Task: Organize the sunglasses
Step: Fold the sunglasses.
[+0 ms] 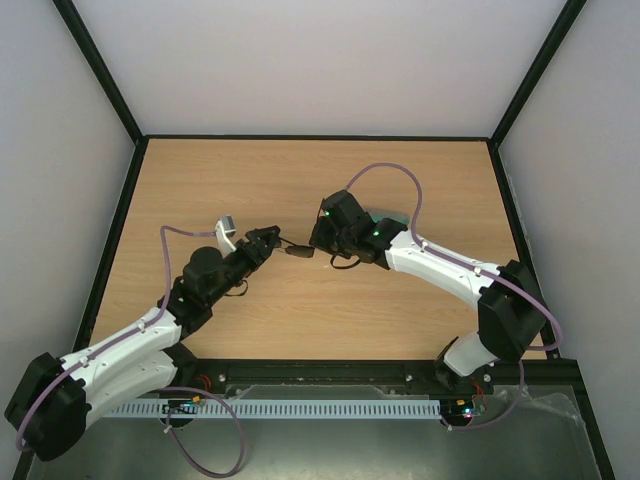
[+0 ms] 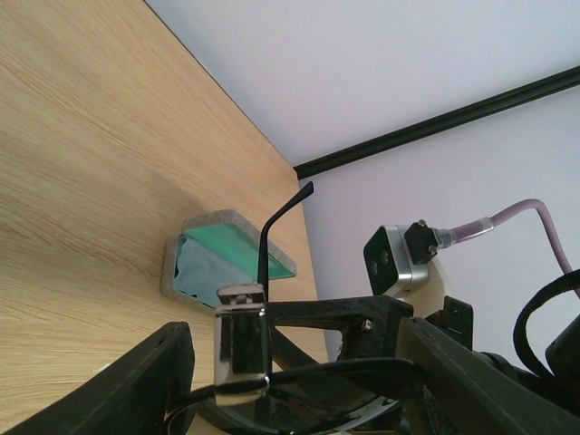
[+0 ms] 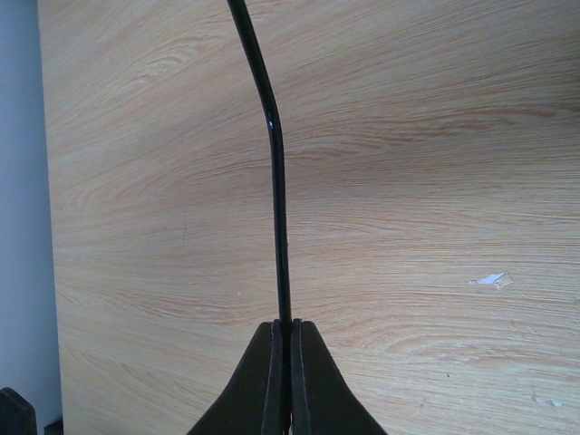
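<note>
Looks like 2-arm fold: right gripper (image 3: 288, 328) pinches sunglasses (image 3: 279, 199) temple, left gripper (image 2: 299, 367) straddles frame, jaws apart. Next: left clamps, right swings temple.

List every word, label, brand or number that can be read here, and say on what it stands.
None: no readable text on the sunglasses, the case or the table; the white fleck on the wood is only a mark.

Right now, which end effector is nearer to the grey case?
Right. The right end effector is between the case and the sunglasses; the left end effector is beyond the sunglasses.
</note>
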`<state>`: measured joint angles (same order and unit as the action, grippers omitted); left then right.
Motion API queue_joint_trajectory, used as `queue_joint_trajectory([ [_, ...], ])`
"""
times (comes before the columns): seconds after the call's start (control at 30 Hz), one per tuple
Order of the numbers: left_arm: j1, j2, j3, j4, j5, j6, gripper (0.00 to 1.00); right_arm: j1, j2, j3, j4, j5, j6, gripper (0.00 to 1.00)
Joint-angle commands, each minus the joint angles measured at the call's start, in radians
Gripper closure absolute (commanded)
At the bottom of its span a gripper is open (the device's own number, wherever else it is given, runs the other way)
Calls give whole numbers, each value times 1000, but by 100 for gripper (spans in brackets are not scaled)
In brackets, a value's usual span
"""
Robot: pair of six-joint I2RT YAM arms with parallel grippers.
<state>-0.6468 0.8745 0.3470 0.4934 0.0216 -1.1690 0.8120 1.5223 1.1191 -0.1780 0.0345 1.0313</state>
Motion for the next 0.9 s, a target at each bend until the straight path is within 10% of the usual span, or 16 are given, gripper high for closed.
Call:
queue_joint_trajectory([
  [0.0, -4, 5, 31, 9, -3, 12, 38, 6, 2, 25, -7, 13, -8, 99],
  [0.87, 51, -24, 91, -105, 177, 89, 42, 2, -213, 58, -189, 80, -126, 79],
])
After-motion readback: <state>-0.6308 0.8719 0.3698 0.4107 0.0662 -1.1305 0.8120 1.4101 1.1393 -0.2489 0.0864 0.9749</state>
